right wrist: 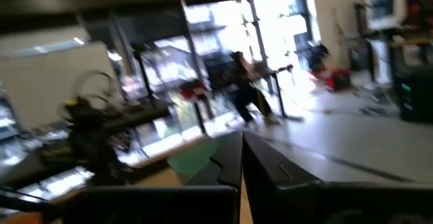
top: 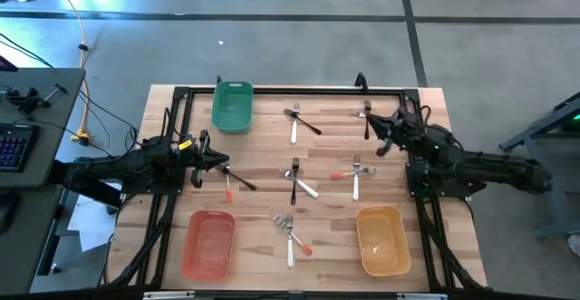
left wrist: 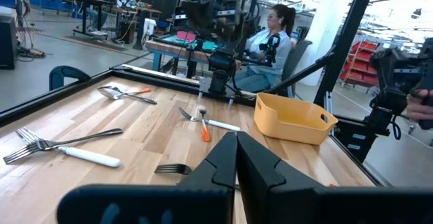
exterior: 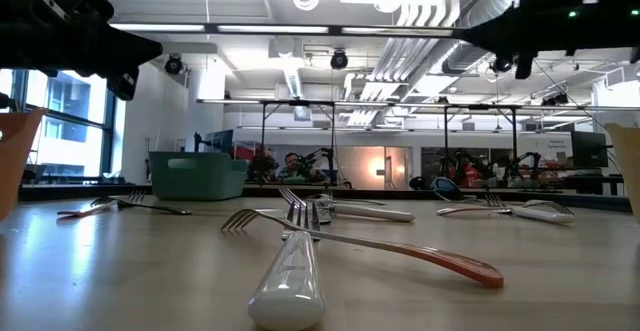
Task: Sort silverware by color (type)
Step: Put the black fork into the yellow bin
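The silverware lies in small crossed groups on the wooden table [top: 263,155]: a white fork and a black fork [top: 299,123], a black and a red-tipped piece [top: 367,116], a middle group [top: 297,180], a white and red-tipped pair [top: 355,178], and a near pair [top: 290,232]. A black spoon [top: 241,181] and a red-tipped piece [top: 228,189] lie by my left gripper [top: 223,164], which is shut, empty and held above the table; its wrist view [left wrist: 237,158] shows a black fork's tines [left wrist: 172,168] below. My right gripper [top: 381,144] is shut and empty, raised over the table's far right [right wrist: 241,158].
A green bin [top: 232,106] stands at the far left, a red bin [top: 210,244] at the near left and a yellow bin [top: 381,238] at the near right. A black frame [top: 272,90] runs along the table's edges. A person [left wrist: 270,45] sits beyond the table.
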Motion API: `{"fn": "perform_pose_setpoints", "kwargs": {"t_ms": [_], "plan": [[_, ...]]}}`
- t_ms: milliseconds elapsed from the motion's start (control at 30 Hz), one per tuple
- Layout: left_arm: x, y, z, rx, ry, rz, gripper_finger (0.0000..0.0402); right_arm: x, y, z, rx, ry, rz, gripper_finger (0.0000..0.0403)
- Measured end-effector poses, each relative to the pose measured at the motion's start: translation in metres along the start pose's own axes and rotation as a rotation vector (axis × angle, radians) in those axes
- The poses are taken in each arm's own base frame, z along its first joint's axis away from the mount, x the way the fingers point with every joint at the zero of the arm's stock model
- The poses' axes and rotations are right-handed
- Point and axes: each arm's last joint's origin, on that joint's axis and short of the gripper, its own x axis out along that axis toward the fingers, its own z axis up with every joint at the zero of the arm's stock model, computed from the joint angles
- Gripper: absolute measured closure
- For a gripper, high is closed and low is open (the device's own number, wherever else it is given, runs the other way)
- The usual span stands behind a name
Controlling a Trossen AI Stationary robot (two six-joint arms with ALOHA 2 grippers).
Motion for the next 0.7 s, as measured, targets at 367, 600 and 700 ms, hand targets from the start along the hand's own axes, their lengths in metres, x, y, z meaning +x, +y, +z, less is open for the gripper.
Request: {"fn": "perform_pose_setpoints", "kwargs": {"t_ms": [367, 600, 700], "plan": [[0.0, 0.0, 0.0, 0.0, 0.0, 0.0, 0.0401, 0.087, 0.02, -0.01, -0.044, 0.365, -0.116, 0.0351], [0.0, 0.0, 0.0, 0.0, 0.0, 0.0, 0.0401, 0.152, 0.031, -0.02, -0.095, 0.635, -0.163, 0.0298], [0.0, 0.0, 0.0, 0.0, 0.0, 0.0, 0.0401, 0.178, 0.032, -0.028, -0.097, 0.744, -0.144, 0.0295]]}}
